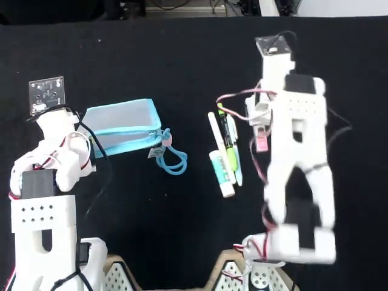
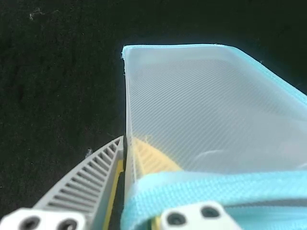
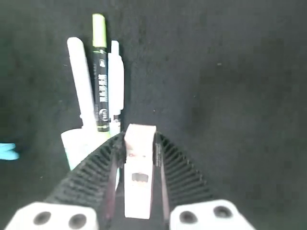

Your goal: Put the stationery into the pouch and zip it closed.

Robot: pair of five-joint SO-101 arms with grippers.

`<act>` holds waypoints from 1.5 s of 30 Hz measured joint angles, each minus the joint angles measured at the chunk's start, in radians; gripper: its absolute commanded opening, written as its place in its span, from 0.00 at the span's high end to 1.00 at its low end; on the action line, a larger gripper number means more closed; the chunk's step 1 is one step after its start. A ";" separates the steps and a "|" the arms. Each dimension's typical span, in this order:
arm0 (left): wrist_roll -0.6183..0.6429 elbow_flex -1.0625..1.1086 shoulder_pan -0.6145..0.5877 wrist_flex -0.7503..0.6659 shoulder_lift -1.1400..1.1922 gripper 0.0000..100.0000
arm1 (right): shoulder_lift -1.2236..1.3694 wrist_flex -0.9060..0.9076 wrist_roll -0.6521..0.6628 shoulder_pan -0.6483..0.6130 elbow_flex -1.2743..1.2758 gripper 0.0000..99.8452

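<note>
Pens (image 1: 225, 151), white and green, lie nine o'clock of my right claw (image 3: 139, 140), squeezing a pink block (image 3: 139, 175); left claw (image 2: 125, 155) pinches the blue mesh pouch (image 1: 121, 126).

The table (image 1: 151, 54) was covered with black cloth. The pouch (image 1: 121, 124) lay flat on it, with its blue cord loop (image 1: 173, 160) at the zip end. Beyond that loop, apart from the pouch, a white pen (image 1: 215, 130), a green-capped marker (image 1: 228, 142) and a thick white tube (image 1: 222, 176) lay close together.

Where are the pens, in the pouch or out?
Out. The pens lie on the table, apart from the pouch.
</note>
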 measured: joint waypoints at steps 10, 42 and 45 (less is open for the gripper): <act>0.000 0.012 0.000 -0.002 0.000 0.97 | -0.568 -0.038 -0.068 -0.390 0.195 0.99; 0.000 0.012 0.000 0.000 0.000 0.97 | -1.128 -1.550 -0.100 -0.885 1.280 0.99; 0.000 0.012 0.000 0.000 0.000 0.97 | -1.128 -1.606 -0.100 -0.870 1.333 0.99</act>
